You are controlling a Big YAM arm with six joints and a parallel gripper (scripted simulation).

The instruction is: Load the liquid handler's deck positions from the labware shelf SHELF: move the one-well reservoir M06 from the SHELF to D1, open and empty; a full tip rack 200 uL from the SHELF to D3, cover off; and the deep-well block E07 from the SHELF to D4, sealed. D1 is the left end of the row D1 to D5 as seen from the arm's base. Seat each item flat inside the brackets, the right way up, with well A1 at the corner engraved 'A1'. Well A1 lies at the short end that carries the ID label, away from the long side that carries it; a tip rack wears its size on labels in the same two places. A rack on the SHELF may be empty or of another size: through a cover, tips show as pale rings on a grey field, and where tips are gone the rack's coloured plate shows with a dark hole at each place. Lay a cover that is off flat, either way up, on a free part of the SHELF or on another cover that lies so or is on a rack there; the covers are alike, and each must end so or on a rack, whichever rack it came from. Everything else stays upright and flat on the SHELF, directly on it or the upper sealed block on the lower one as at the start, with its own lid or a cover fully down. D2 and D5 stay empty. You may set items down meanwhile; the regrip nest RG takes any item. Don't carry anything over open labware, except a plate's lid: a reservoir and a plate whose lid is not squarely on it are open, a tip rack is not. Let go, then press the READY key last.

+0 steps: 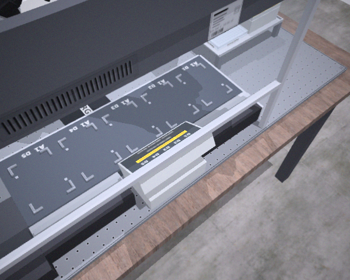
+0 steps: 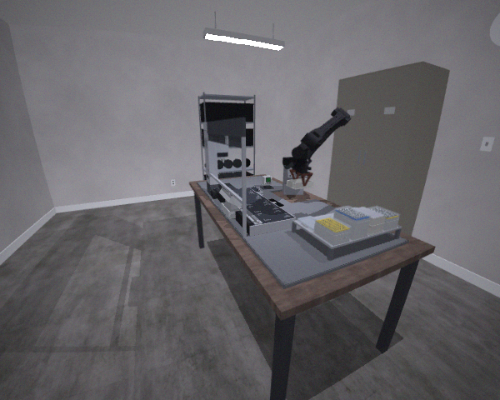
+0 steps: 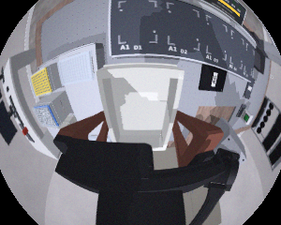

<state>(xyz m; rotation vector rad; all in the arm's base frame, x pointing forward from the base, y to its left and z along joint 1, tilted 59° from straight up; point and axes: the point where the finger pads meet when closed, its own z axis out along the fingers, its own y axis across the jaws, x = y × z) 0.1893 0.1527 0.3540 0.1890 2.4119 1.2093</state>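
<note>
Reservoir (image 3: 140, 109), open and white, is clamped across its short width between the gripper (image 3: 142, 130) jaws, carried above the desk's far edge. Its long axis points toward the deck (image 3: 178, 28); D1 (image 3: 140, 22) lies straight ahead.

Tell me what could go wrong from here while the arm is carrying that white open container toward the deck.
1. The gripper holds the open white reservoir only by its side walls, high above the table; a slip would drop it.
2. The deck sits under the frame bar and post, which the load could clip.
3. It may seat with A1 at the wrong corner of D1.
</note>
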